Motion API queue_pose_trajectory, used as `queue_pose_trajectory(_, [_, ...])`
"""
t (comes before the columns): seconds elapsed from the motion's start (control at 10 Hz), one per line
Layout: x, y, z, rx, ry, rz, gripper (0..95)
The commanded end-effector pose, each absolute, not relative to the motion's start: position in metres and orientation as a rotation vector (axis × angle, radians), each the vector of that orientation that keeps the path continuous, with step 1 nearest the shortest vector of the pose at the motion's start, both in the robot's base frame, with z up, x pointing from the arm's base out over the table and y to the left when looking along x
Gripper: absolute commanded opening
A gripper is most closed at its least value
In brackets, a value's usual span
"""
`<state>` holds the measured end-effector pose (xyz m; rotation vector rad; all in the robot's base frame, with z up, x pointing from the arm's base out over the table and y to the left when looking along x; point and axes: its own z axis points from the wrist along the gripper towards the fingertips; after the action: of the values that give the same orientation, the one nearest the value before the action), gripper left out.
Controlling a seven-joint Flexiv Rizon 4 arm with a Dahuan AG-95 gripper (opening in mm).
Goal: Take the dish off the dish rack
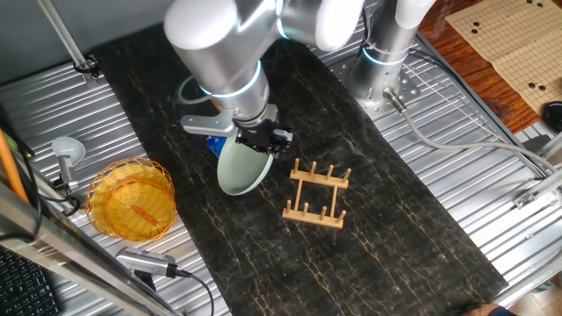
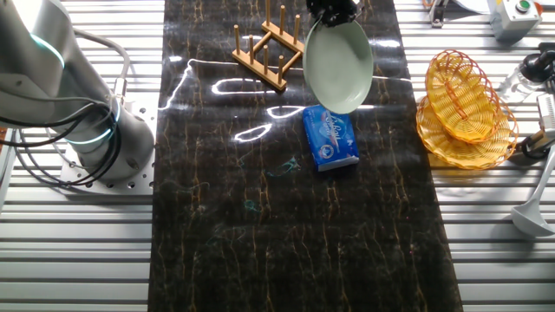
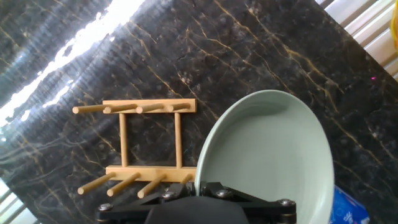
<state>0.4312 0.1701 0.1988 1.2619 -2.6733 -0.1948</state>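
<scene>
The pale mint-green dish hangs on edge from my gripper, lifted above the dark mat and clear of the rack. My gripper is shut on the dish's rim. The light-wood dish rack stands empty to the right of the dish. In the other fixed view the dish hangs right of the rack. In the hand view the dish fills the lower right and the rack lies to its left.
A blue packet lies on the mat under the dish. A yellow woven basket sits at the mat's left edge. The arm's base stands at the back right. Cables and a ladle lie on the metal table.
</scene>
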Motion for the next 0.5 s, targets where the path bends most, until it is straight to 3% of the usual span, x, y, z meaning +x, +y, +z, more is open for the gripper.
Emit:
queue_pose_trajectory(0.1, [0.4306,0.1696,0.1971,1.281,-2.683,-0.205,0.0])
queue_pose_trajectory(0.5, [0.4304,0.1696,0.1967,1.274,-2.683,-0.197,0.0])
